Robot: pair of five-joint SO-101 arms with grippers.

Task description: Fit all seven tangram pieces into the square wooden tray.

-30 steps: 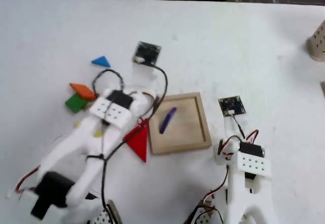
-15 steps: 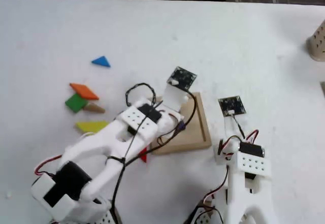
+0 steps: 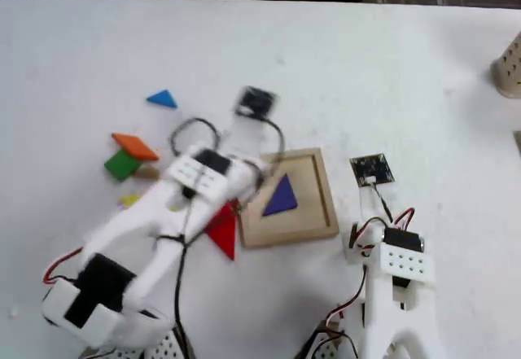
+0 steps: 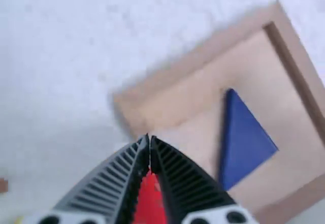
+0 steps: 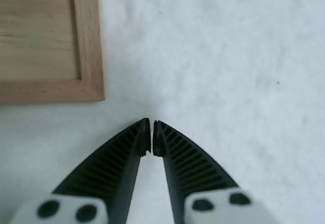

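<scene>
The square wooden tray point(image 3: 330, 198) sits mid-table with one dark blue triangle point(image 3: 281, 197) lying flat inside it. A red triangle point(image 3: 222, 231) lies on the table against the tray's left side. My left gripper point(image 4: 149, 140) is shut and empty, hovering over the tray's rim point(image 4: 203, 56) beside the blue triangle point(image 4: 244, 137), with the red triangle point(image 4: 151, 201) showing under its fingers. My right gripper point(image 5: 152, 132) is shut and empty above bare table, just off a tray corner point(image 5: 89, 41). Further left lie a light blue triangle point(image 3: 162, 98), an orange parallelogram point(image 3: 133, 145) and a green square point(image 3: 121, 164).
A yellow piece point(image 3: 129, 200) and a brown piece point(image 3: 147, 173) peek out beside the left arm point(image 3: 195, 178). The right arm point(image 3: 403, 263) stands at the tray's near right. A pale pegged object point(image 3: 510, 67) sits at the right table edge.
The left arm swung right over the tray, then back left. The blue triangle, earlier tilted on edge in the tray, now lies flat. The right arm kept still.
</scene>
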